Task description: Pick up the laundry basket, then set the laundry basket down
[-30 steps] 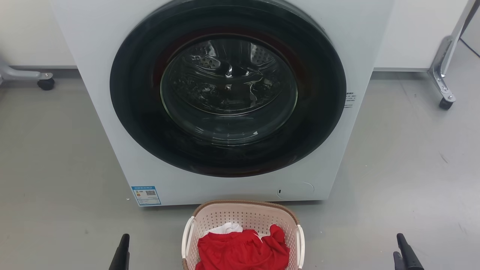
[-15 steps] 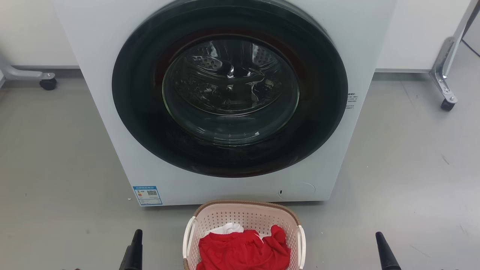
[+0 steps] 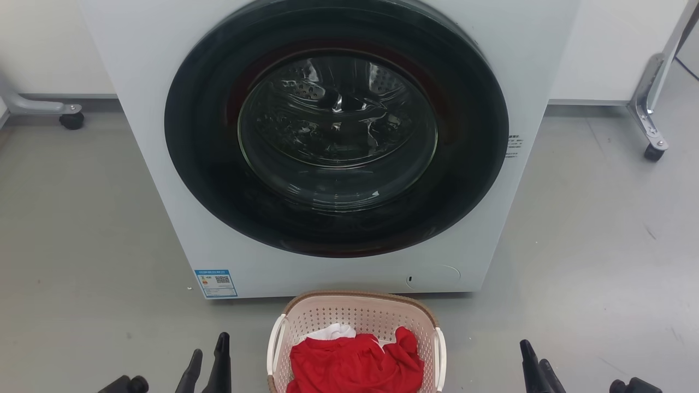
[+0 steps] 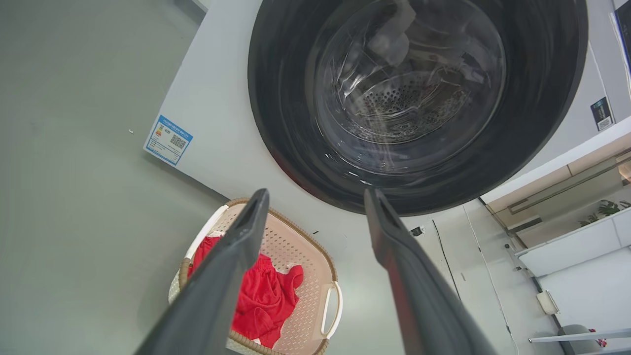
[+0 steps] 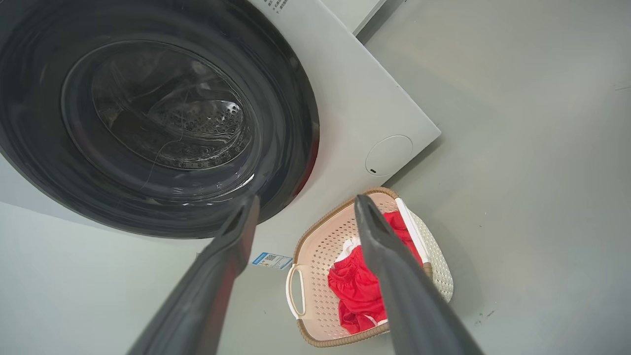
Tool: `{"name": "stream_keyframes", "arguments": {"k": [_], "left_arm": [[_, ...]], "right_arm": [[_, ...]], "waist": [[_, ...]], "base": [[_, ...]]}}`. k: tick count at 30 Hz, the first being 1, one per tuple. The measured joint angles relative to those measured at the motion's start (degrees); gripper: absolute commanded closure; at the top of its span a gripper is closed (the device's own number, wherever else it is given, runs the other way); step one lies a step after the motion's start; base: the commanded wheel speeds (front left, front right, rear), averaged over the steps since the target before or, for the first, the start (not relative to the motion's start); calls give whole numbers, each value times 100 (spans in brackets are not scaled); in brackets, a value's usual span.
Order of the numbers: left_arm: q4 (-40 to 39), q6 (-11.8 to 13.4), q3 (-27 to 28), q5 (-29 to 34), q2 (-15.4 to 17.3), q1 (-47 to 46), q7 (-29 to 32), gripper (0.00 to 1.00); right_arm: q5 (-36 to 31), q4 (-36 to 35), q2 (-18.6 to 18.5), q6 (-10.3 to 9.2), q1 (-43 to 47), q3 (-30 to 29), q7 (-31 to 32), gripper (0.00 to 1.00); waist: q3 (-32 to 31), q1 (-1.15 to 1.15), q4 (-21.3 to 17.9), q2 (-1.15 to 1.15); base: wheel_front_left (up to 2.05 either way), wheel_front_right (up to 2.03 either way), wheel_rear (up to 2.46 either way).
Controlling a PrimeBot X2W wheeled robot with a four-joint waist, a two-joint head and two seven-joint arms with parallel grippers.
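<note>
Head view: approach stage of the pick-up, no grasp yet made. The basket [image 3: 355,314] rests on the floor [image 3: 82,245] between the two grippers, with the washer [image 3: 136,109] beyond it and red clothes [image 3: 355,363] inside. At the lower left, the left gripper [image 3: 208,349] stands near the left handle [image 3: 271,344] but clear of it. At the lower right, the right gripper [image 3: 534,355] stands well apart from the right handle [image 3: 440,349].

Wrist views: on each arm the fingers [image 4: 231,266] are spread wide with nothing between them, and they aim at the washer door. The basket lies low and to the inner side of each gripper's line.

Judged next move: each gripper must swing inward and downward until a handle sits between its fingers, then close. The right gripper has the longer way to go. Both handles probably need to be gripped before any lift, and the two arms should rise together so that the loaded basket stays level.
</note>
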Motion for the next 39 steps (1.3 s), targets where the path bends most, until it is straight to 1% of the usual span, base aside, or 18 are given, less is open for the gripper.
{"name": "stream_keyframes", "arguments": {"k": [15, 24, 29, 39], "left_arm": [[-86, 238, -307, 1570, 60, 21, -311, 0], [-147, 346, -421, 2364, 64, 79, -500, 0], [-155, 441, -477, 2778, 64, 89, -600, 0], [-168, 561, -610, 3643, 63, 126, -809, 0]], "right_arm": [[-1283, -7, -42, -238, -1, 393, -305, 0], [-1983, -18, -43, -339, 0, 569, -492, 0], [-2384, -16, -44, -436, 2, 704, -603, 0], [-3161, -9, -44, -560, 5, 971, -811, 0]], "waist": [[10, 0, 24, 0], [23, 0, 34, 0], [28, 0, 39, 0], [42, 0, 46, 0]], "base": [[0, 0, 0], [0, 0, 0], [0, 0, 0], [0, 0, 0]]}}
